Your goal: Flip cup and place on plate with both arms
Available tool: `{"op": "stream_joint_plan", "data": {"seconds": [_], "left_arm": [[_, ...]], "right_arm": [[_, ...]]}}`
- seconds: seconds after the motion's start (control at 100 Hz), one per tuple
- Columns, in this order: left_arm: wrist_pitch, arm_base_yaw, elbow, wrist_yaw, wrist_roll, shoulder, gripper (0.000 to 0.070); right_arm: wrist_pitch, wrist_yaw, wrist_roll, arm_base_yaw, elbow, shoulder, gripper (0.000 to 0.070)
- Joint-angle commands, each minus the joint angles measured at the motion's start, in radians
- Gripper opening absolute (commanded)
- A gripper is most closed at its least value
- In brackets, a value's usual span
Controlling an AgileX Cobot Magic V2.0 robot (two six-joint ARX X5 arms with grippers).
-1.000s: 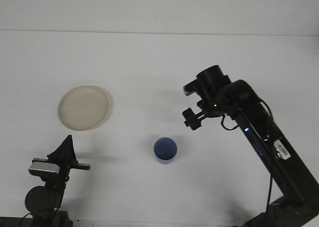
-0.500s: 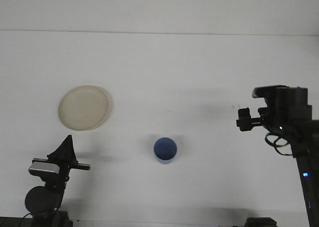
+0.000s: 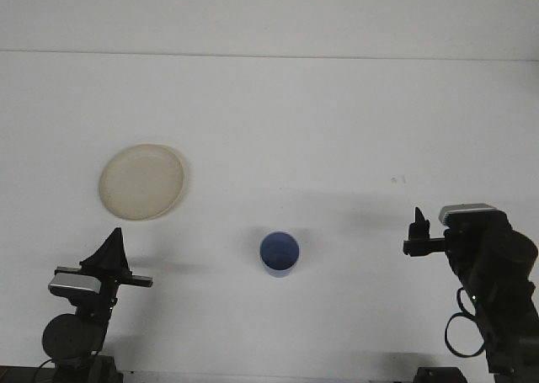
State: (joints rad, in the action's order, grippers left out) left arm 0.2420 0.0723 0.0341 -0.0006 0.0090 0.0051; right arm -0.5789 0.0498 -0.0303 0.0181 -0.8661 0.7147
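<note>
A blue cup (image 3: 279,253) stands on the white table, front centre, and its round top faces the camera. The cream plate (image 3: 141,181) lies flat to the left, with nothing on it. My left gripper (image 3: 113,247) sits low at the front left, below the plate. Its black fingers (image 3: 110,253) meet in one point, shut and holding nothing. At the front right my right gripper (image 3: 418,230) is well to the right of the cup and apart from it. Neither gripper touches the cup or the plate.
The white table (image 3: 278,114) stretches back to a pale wall. Both arm bases stand at the front edge, left (image 3: 72,337) and right (image 3: 497,307).
My right arm has pulled back from above and right of the cup, moving right and slightly up to the front right corner. The cup, the plate and the left arm have not moved.
</note>
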Motion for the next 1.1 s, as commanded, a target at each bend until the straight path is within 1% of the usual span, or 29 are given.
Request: {"op": "stream_joint_plan", "data": {"seconds": [0.0,0.22,0.34,1.09], "left_arm": [[0.014,0.000,-0.020,-0.003,-0.002,-0.002,0.0011],[0.014,0.000,-0.020,-0.003,-0.002,-0.002,0.0011],[0.014,0.000,-0.020,-0.003,-0.002,-0.002,0.0011],[0.014,0.000,-0.020,-0.003,-0.002,-0.002,0.0011]], "right_arm": [[0.090,0.001,0.015,0.000,0.048,-0.039,0.0564],[0.360,0.006,0.014,0.002,0.245,-0.166,0.0564],[0.423,0.005,0.014,0.002,0.300,-0.187,0.0564],[0.459,0.003,0.015,0.003,0.309,-0.190,0.0564]]}}
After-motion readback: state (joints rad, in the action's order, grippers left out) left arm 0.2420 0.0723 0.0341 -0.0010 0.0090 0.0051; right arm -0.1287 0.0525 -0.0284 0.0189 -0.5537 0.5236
